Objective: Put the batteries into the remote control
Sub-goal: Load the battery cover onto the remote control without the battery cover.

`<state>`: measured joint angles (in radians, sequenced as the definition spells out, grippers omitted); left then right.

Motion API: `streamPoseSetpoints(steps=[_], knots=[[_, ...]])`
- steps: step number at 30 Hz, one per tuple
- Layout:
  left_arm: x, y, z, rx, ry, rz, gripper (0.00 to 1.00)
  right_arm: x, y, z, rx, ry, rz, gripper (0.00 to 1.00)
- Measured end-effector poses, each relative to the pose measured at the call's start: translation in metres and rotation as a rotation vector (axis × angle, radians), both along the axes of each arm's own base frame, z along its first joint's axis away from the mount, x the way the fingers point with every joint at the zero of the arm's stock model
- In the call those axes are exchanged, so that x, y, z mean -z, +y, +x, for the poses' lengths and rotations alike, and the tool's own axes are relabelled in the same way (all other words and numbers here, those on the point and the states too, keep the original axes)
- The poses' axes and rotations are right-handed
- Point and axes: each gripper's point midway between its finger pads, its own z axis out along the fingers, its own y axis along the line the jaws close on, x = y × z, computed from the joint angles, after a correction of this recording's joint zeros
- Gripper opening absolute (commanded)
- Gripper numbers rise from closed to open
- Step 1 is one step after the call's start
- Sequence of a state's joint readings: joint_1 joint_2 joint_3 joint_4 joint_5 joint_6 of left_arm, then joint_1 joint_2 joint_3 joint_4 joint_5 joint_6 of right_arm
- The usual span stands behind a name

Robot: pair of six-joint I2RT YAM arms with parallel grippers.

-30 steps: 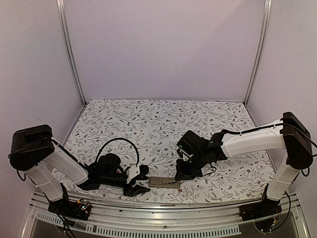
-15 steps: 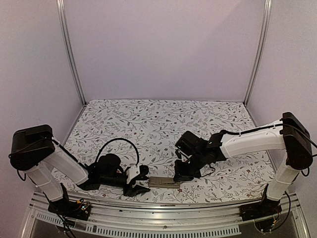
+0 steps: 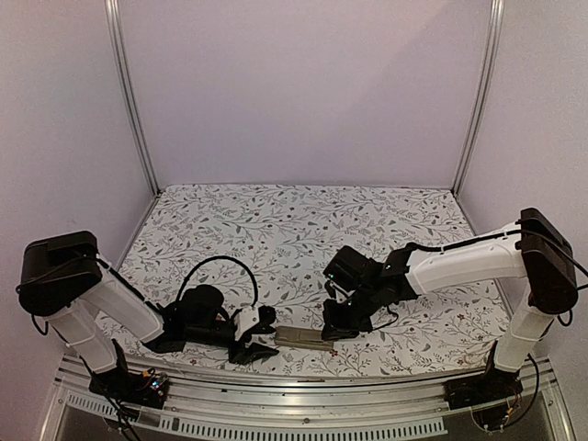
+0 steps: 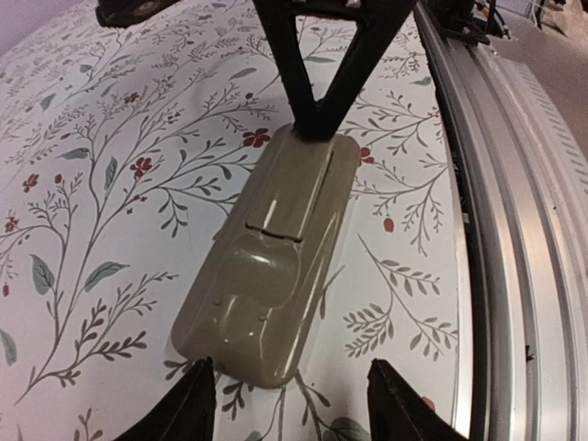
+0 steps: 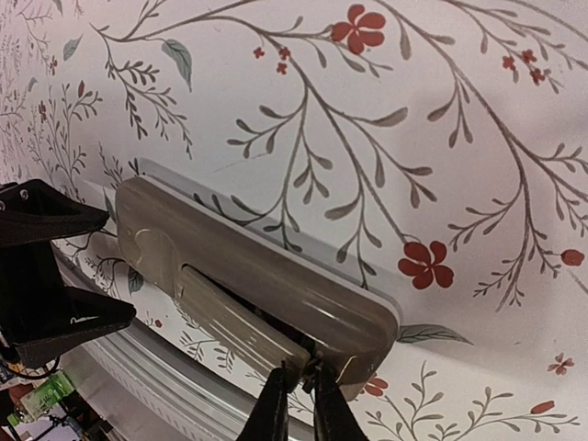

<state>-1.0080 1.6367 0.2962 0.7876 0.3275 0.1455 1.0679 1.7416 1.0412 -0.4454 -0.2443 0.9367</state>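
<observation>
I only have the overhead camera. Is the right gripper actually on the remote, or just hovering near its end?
Observer: On it, it seems. Its wrist camera shows the right gripper nearly shut, tips against the end of the cover strip on the remote control.
Operator: Is the cover off?
Observer: No, it sits on the back, with a dark gap along one side.
Operator: And the other arm?
Observer: The left gripper is open, the remote control's other end just ahead of its fingertips, untouched.

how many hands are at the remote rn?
2. Left hand: open, fingers either side of the remote control's left end, not gripping. Right hand: at its right end, fingertips together on the tan back.
</observation>
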Motion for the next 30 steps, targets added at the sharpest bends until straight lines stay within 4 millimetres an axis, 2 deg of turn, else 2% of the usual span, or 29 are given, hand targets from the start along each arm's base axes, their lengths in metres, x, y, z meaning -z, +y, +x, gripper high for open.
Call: streamPoseSetpoints(steps=[11, 17, 21, 26, 30], knots=[[0.000, 0.000, 0.000, 0.000, 0.000, 0.000, 0.56, -0.008, 0.005, 0.002, 0.000, -0.009, 0.001, 0.24], [0.000, 0.000, 0.000, 0.000, 0.000, 0.000, 0.56, -0.015, 0.003, 0.008, -0.010, -0.040, -0.030, 0.26], [0.000, 0.000, 0.000, 0.000, 0.000, 0.000, 0.56, -0.020, 0.002, 0.010, -0.019, -0.055, -0.040, 0.23], [0.000, 0.000, 0.000, 0.000, 0.000, 0.000, 0.56, -0.019, -0.002, 0.010, -0.036, -0.065, -0.067, 0.14], [0.000, 0.000, 0.000, 0.000, 0.000, 0.000, 0.56, -0.030, 0.007, 0.016, -0.070, -0.102, -0.044, 0.10]])
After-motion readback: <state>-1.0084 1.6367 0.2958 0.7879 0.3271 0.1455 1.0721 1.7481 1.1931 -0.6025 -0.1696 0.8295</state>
